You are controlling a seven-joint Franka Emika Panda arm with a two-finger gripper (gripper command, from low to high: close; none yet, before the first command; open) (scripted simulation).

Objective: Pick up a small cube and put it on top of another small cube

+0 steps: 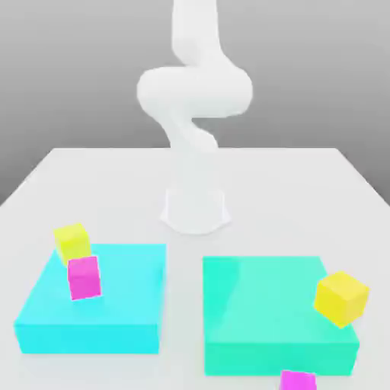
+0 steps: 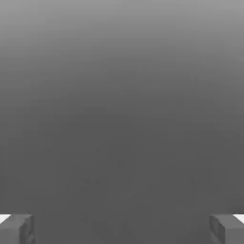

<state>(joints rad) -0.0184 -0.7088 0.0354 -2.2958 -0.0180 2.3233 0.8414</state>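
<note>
One small magenta cube [image 1: 84,276] rests on the left flat turquoise block [image 1: 122,293], just in front of a yellow cube [image 1: 73,242]. A second small magenta cube [image 1: 297,380] lies on the table at the bottom edge of the exterior view, in front of the right turquoise block [image 1: 259,305]. In the hand view my gripper [image 2: 122,231] is open, its two grey fingertips [image 2: 16,228] far apart with nothing between them and only plain grey backdrop beyond. The white arm [image 1: 194,91] rises from its base and bends upward.
A second yellow cube [image 1: 341,298] sits tilted on the right edge of the right turquoise block. The arm's round base [image 1: 195,209] stands mid-table behind both blocks. The white table [image 1: 305,183] stretches back behind them.
</note>
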